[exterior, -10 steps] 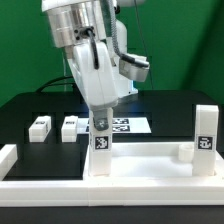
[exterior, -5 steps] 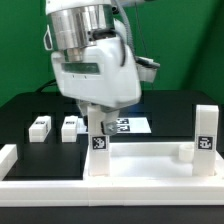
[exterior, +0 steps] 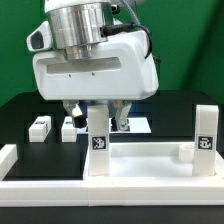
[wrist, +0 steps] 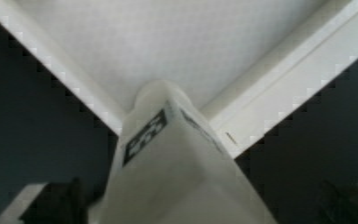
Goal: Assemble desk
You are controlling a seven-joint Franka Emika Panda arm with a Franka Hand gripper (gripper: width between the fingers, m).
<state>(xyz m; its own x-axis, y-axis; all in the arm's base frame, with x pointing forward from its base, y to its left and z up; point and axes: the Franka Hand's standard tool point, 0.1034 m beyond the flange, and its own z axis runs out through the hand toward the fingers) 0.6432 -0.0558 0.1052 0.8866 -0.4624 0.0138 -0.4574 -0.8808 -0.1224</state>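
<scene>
The claw (exterior: 97,119) hangs low over the near corner of the desk top (exterior: 150,160) at the exterior view's left. Its jaws are spread wide, one on each side of the upright leg (exterior: 100,148) standing at that corner. In the wrist view the leg (wrist: 172,150) rises between the two dark fingertips (wrist: 30,203), with clear gaps on both sides, so the claw grips nothing. The desk top lies flat on the black table (exterior: 170,108) at the front of the scene, and its raised rim runs between the corner leg and a second upright leg (exterior: 205,132) at the corner toward the exterior view's right. Both upright legs show a black-and-white tag facing the exterior camera. Two more small legs (exterior: 40,127) (exterior: 69,126) lie loose on the table, side by side but apart, toward the exterior view's left. The marker board (exterior: 137,124) lies behind the desk top, partly hidden by the claw. A long white border rail (exterior: 110,192) runs along the front edge.
</scene>
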